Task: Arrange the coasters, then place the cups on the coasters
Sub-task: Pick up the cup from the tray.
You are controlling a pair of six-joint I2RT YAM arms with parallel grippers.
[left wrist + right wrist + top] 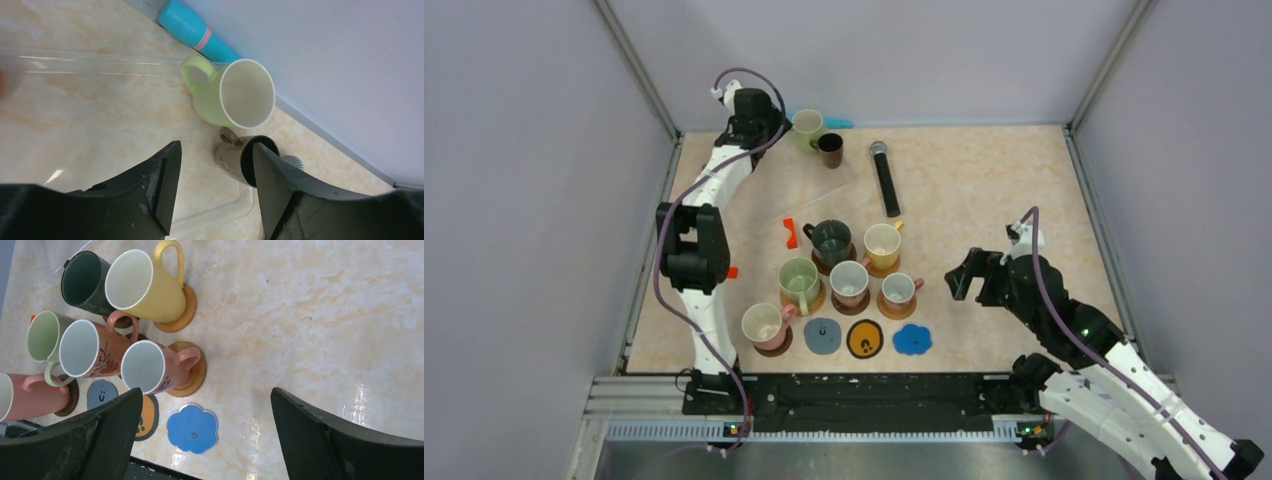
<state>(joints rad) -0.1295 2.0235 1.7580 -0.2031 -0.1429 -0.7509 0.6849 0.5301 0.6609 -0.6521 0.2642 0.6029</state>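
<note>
From above, six cups (849,283) are seen standing on wooden coasters (897,313) in the middle of the counter (984,180). A grey-blue coaster (822,335), a black-and-yellow coaster (864,340) and a blue scalloped coaster (912,340) lie bare along the near edge.

In the left wrist view, a pale green cup (220,100) with a white inside and a dark brown cup (231,162) are found by the back wall. The left gripper (216,147) is held partly open, with nothing clamped.

In the right wrist view, the right gripper (206,395) is spread wide and empty.
</note>
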